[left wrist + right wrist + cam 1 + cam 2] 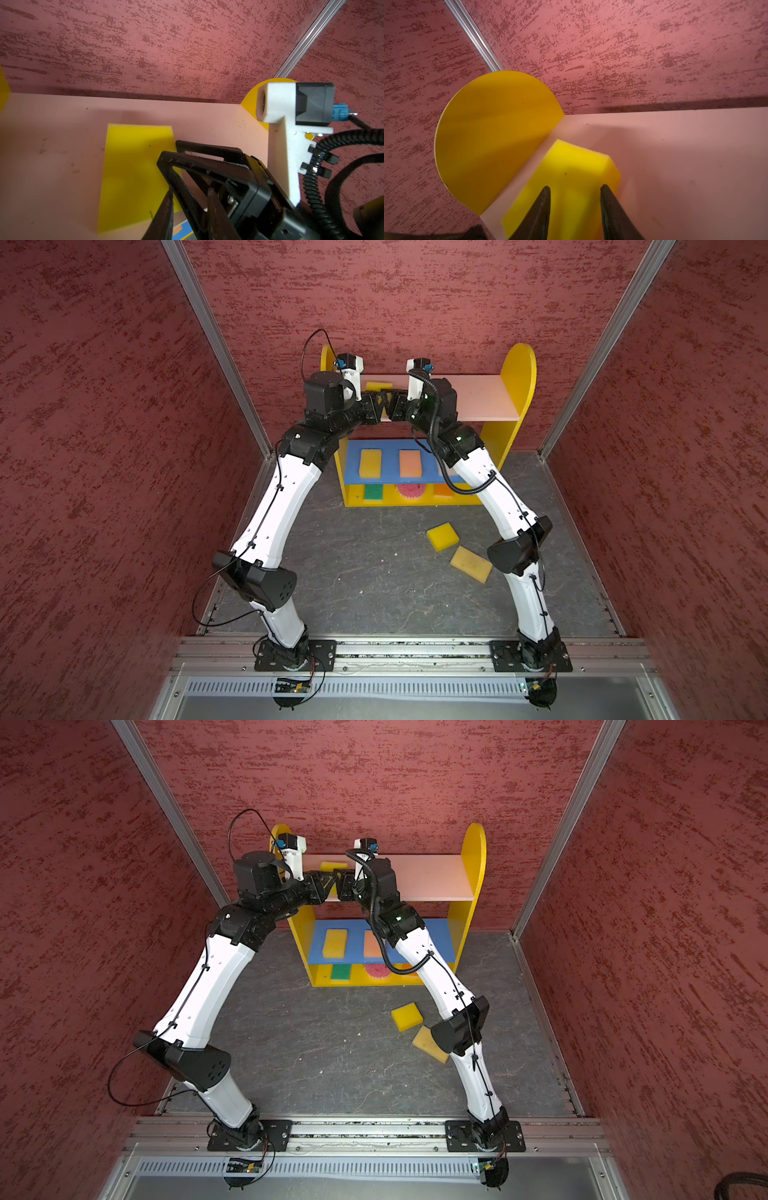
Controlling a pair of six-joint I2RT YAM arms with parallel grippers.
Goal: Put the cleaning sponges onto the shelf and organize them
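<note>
The shelf (478, 398) stands at the back wall. On its pink top board lies a yellow sponge (378, 386), near the left side panel. My right gripper (575, 187) is part open, its fingers on either side of that sponge (571, 166), which is not yet flat on the board. My left gripper (190, 190) meets it from the left, jaws slightly apart and holding nothing; the right gripper's finger shows behind the gap. The blue board holds a yellow sponge (370, 463) and a peach sponge (410, 463). The bottom holds a green sponge (373, 492), a round pink sponge (410, 492) and an orange sponge (442, 490).
Two sponges lie on the grey floor in front of the shelf: a yellow one (442, 536) and a tan one (471, 564) by the right arm's elbow. Red textured walls close in the cell on three sides. The right arm hides part of the blue board.
</note>
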